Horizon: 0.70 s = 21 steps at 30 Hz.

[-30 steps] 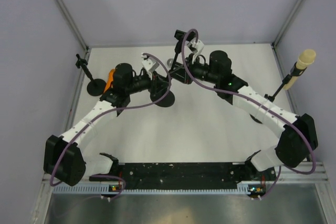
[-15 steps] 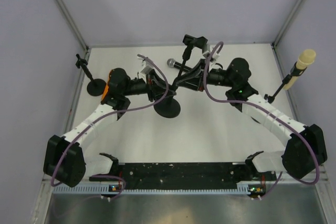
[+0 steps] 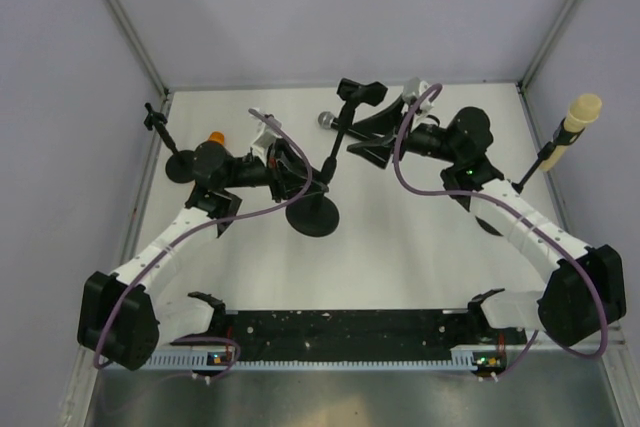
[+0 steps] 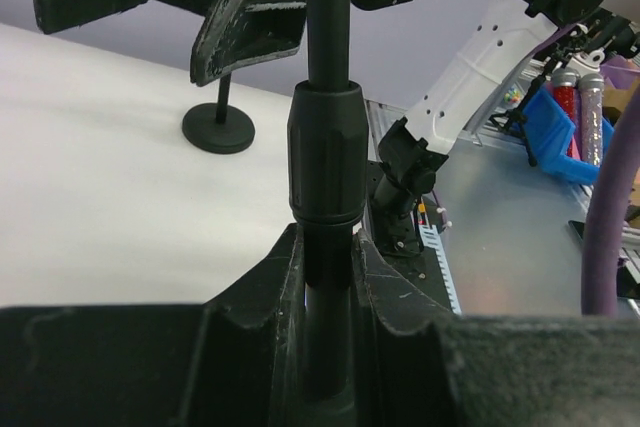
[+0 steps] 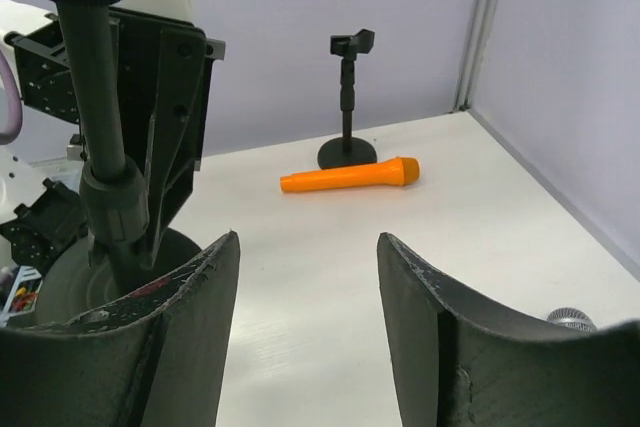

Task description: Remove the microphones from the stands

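Observation:
My left gripper (image 3: 290, 170) (image 4: 325, 247) is shut on the pole of the black stand (image 3: 330, 152) (image 4: 325, 147), just below its collar. The stand's round base (image 3: 312, 215) is held up off the table and its clip (image 3: 360, 90) holds nothing. The black microphone lies on the table behind the pole. Its silver head (image 3: 327, 120) (image 5: 570, 319) and part of its body show; the rest is hidden under my right gripper. My right gripper (image 3: 368, 137) (image 5: 310, 247) stands open beside the pole with nothing between its fingers.
An orange microphone (image 5: 350, 175) (image 3: 215, 137) lies at the back left beside a second small stand (image 3: 160, 127) (image 5: 347, 97). At the right edge a third stand (image 3: 530, 172) (image 4: 218, 130) holds a beige microphone (image 3: 580, 115). Walls enclose the table on three sides.
My right gripper has opened. The left gripper has drawn the stand slightly left and nearer.

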{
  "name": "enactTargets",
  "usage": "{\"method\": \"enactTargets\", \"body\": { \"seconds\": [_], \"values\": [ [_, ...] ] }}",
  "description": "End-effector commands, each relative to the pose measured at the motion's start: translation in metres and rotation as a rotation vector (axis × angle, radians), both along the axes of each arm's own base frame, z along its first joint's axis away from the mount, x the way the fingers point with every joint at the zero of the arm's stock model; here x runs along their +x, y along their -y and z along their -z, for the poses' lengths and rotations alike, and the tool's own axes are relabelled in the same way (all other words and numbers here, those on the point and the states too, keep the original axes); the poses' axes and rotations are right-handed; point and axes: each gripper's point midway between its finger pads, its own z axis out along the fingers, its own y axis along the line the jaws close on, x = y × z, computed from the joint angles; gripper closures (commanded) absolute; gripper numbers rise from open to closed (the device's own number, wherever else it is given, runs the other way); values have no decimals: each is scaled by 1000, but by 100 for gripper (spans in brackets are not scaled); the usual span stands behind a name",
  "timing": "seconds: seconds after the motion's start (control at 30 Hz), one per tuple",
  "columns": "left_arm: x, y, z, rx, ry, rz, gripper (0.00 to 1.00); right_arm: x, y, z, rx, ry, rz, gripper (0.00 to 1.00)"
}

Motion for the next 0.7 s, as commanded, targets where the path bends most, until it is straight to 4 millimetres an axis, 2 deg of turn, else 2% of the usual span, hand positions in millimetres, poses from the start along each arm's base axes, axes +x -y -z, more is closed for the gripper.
{"method": "enactTargets", "body": {
  "seconds": [0.0,0.17,0.23,0.43,0.53,0.67],
  "values": [
    [-13,-5,-33,-73,134,13,100,-9,5,-18,17,96,-8,43],
    [0,-7,-37,-101,163,-67,100,-54,3,-29,67,113,-211,37],
    [8,-10,-37,-112,165,-110,100,-64,1,-33,85,94,-253,35],
    [8,-16,-45,-152,203,-135,100,-73,-8,-23,69,69,-288,32],
    [11,-15,-43,-150,201,-144,100,-75,-21,-20,89,22,-287,32],
    [14,-15,-38,-144,192,-149,100,-66,-41,-21,126,-64,-264,32]
  ]
}}
